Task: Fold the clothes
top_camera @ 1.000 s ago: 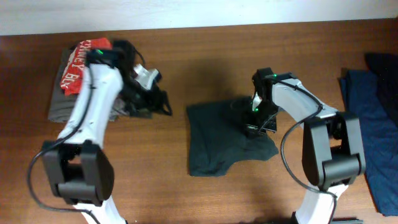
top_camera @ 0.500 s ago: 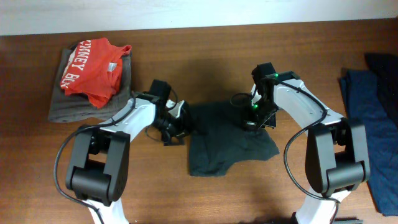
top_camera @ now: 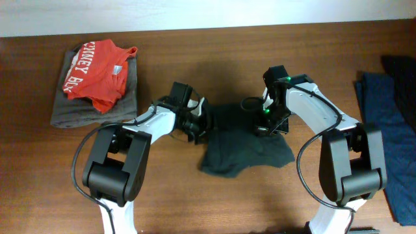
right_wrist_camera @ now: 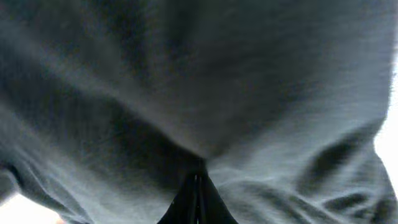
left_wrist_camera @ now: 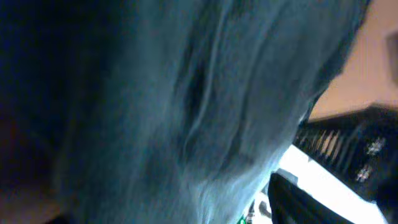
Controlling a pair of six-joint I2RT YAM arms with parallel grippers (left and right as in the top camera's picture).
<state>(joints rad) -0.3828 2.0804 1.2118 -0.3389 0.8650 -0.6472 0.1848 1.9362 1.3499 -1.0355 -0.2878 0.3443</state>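
The left pincer [top_camera: 198,121] has reached the T-shirt [top_camera: 247,153], bunching its left edge.

Two of a kind: left arm [top_camera: 156,121] and right arm [top_camera: 313,108], white shells over bulky black joint housings. Thin black cables looping out beside each base. Small lit green lamps on right wrist. Left gripper [top_camera: 197,121] black with white trim; right gripper [top_camera: 265,128] black.

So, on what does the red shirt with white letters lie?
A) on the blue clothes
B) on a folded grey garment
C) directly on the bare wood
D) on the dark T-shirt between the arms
B: in the overhead view the red shirt rests on top of a folded grey garment, whose edges show around it.
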